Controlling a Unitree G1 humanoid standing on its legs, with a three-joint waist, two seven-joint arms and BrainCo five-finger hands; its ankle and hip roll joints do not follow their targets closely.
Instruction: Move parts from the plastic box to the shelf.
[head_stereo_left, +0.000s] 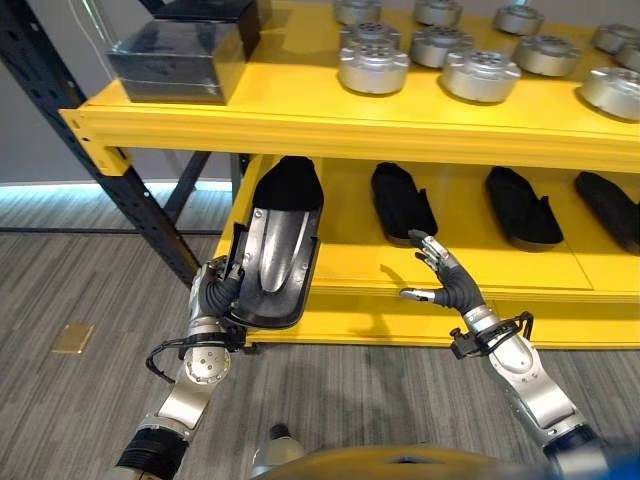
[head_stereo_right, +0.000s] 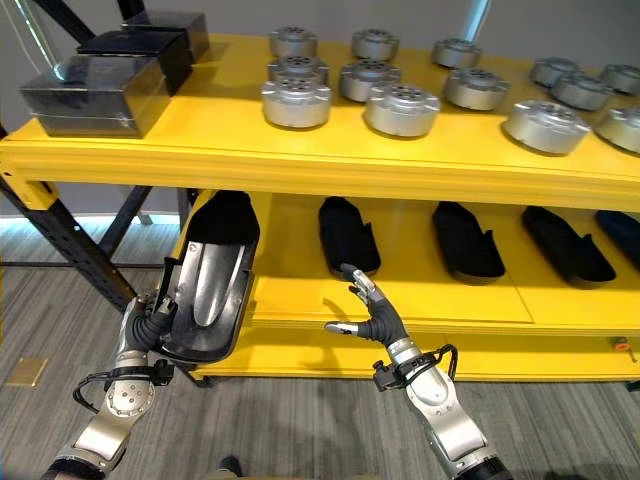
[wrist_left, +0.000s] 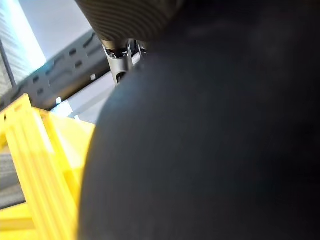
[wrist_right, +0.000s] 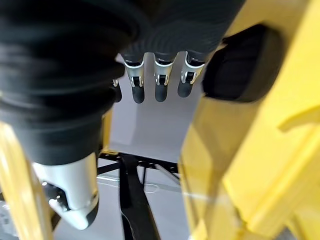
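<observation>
While the left hand (head_stereo_left: 218, 285) grips the near end of a long black part (head_stereo_left: 280, 245) with a shiny silver hollow, that part stands tilted up against the front edge of the yellow shelf (head_stereo_left: 340, 135), its far tip poking into the lower level at the left end. The fingers are curled round the part's lower edge, holding it firmly; in the left wrist view the dark part (wrist_left: 210, 140) blocks almost everything. Over on the other side, the right hand (head_stereo_left: 447, 283) hangs in front of the lower level's lip, fingers spread and relaxed, thumb out, holding nothing. The right wrist view confirms it: straight dark-tipped fingers (wrist_right: 161, 85) with air beyond them. On the lower level, four more black parts (head_stereo_left: 403, 200) lie side by side, well apart from each other. Up on the top level sit rows of round silver metal discs (head_stereo_left: 373, 68), and at its left end dark boxes (head_stereo_left: 180, 55) stand one behind another.
</observation>
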